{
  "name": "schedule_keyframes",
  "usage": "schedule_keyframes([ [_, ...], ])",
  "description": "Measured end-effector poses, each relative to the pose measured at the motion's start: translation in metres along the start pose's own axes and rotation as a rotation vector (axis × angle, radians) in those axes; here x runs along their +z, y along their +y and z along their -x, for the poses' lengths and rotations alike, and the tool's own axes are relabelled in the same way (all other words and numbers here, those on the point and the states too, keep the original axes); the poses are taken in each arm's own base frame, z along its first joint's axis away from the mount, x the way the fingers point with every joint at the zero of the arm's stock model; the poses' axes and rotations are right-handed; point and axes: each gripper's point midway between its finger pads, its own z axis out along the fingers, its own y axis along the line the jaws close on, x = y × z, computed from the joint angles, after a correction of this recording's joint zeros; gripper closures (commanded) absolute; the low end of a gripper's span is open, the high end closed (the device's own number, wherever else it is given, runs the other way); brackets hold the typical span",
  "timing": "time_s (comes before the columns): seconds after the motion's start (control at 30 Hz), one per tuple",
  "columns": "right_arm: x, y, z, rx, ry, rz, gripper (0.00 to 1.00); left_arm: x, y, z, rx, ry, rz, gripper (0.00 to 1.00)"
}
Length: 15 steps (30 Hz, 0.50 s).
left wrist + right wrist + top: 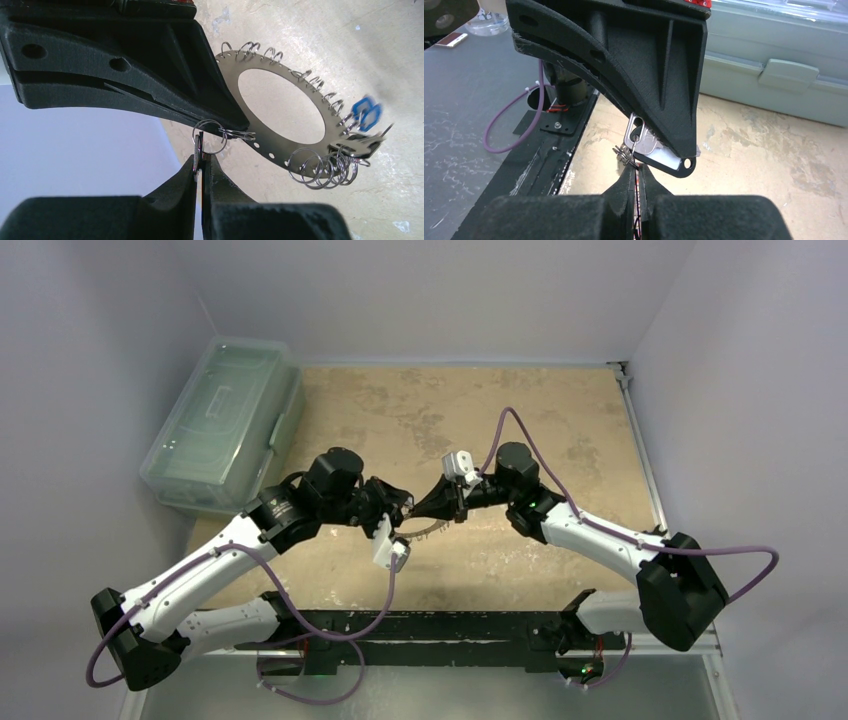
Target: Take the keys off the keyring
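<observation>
Seen from above, the two arms meet over the middle of the tan desk point(560, 420). The left pincer point(403, 522) and the right pincer point(434, 508) point tip to tip. Between them the keyring point(428, 531) shows only as a thin pale arc held off the desk, and no single key can be made out there. A clear plastic box point(222, 420) sits at the far left edge.

The left wrist view gives the detail. The keyring point(230, 67) is a flat silvery band with a wide hole and a row of small punched holes along its rim. Small wire rings point(325, 167) hang from that rim, bunched at the lower right. The keys point(366, 112) seen here are a blue-headed one, blurred, and a silvery one just beside it. The left pincer point(200, 151) is fully closed on a thin metal piece seen edge-on, apparently a key, which one wire ring links to the band.

The right wrist view shows none of the band's hole. The right pincer point(638, 169) has its jaws almost together, with a knot of wire rings at its tip. A silvery key point(644, 142) lies just above, against the black finger. Whether it is clamped I cannot tell.
</observation>
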Motion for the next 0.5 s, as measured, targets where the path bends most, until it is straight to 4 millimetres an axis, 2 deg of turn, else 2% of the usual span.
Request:
schedule_keyframes([
  [0.27,-0.001,-0.002,0.001,-0.005,-0.004,-0.006,1.00,-0.002,-0.001,0.000,-0.013,0.004,0.000,1.00],
  [0.5,-0.003,-0.004,0.005,-0.001,-0.016,-0.009,1.00,-0.014,-0.008,0.000,0.033,0.025,0.020,1.00],
])
